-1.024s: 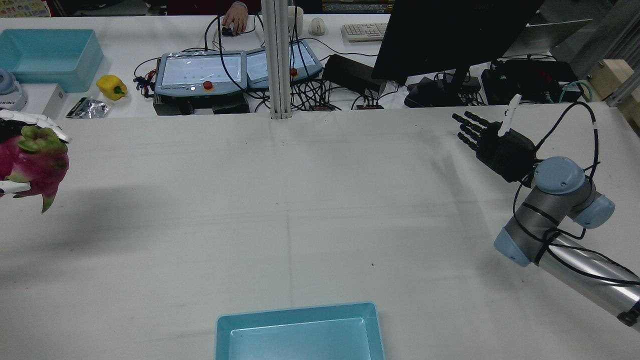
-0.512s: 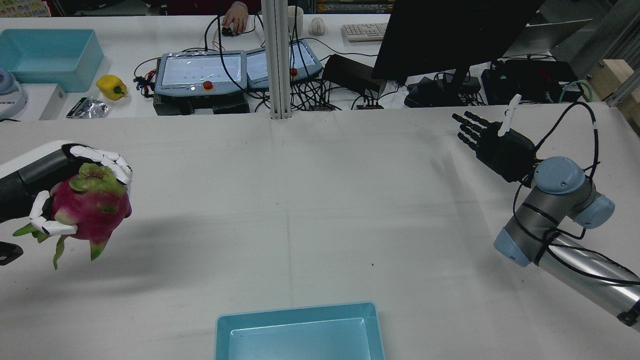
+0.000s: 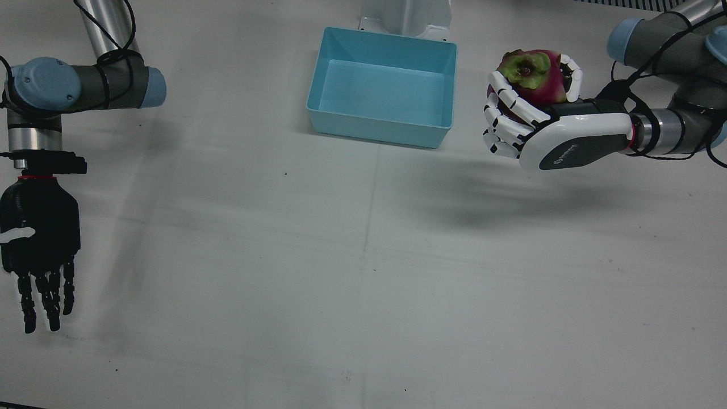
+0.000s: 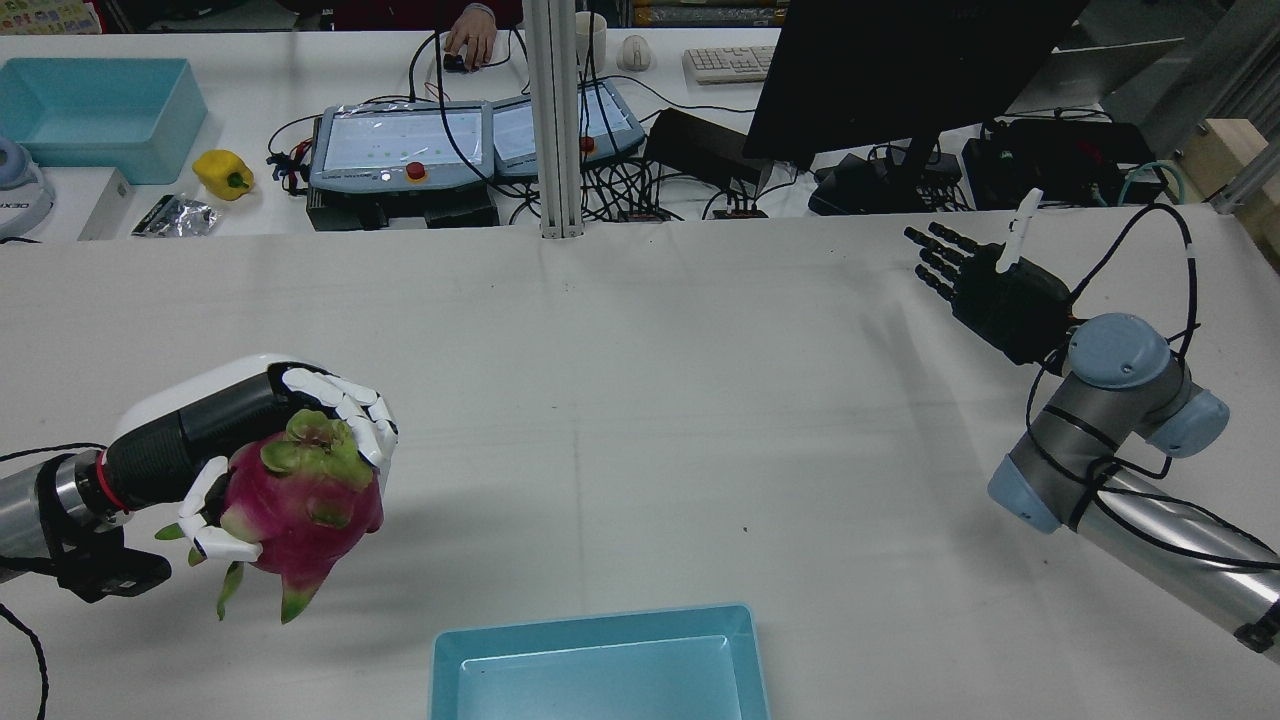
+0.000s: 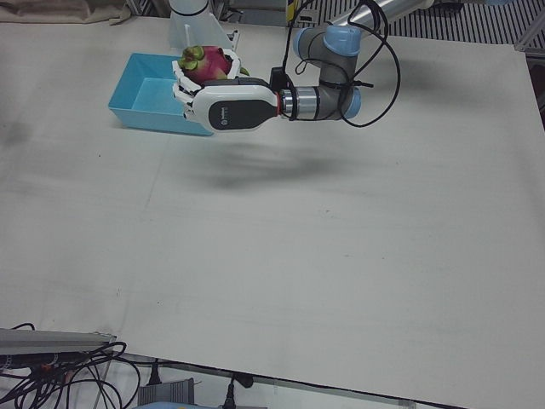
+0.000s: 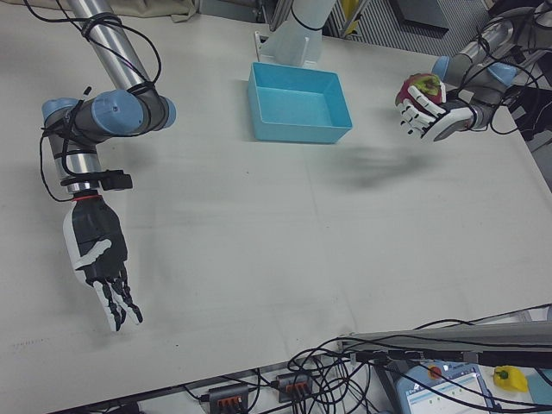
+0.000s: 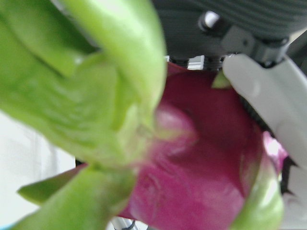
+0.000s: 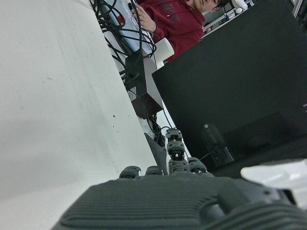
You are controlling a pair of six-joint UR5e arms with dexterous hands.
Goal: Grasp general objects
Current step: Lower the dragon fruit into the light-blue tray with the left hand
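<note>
A magenta dragon fruit (image 4: 300, 505) with green scales is held above the table in my white left hand (image 4: 260, 455), whose fingers wrap around it. In the front view the dragon fruit (image 3: 531, 71) and left hand (image 3: 534, 122) hang just right of the blue bin (image 3: 386, 85). The fruit (image 7: 192, 158) fills the left hand view. In the left-front view the fruit (image 5: 207, 61) is beside the bin (image 5: 153, 102). My black right hand (image 4: 985, 285) hovers open and empty at the far right of the table; it also shows as right hand (image 3: 40, 250) and right hand (image 6: 99, 259).
A second blue bin (image 4: 95, 115), a yellow pepper (image 4: 222, 172), two teach pendants (image 4: 405, 145), cables and a monitor (image 4: 900, 70) sit on the desk beyond the table. A person's hand (image 4: 470, 40) rests there.
My left hand has carried the dragon fruit from the table's left edge inward and nearer to the blue bin. The right hand has not moved.
</note>
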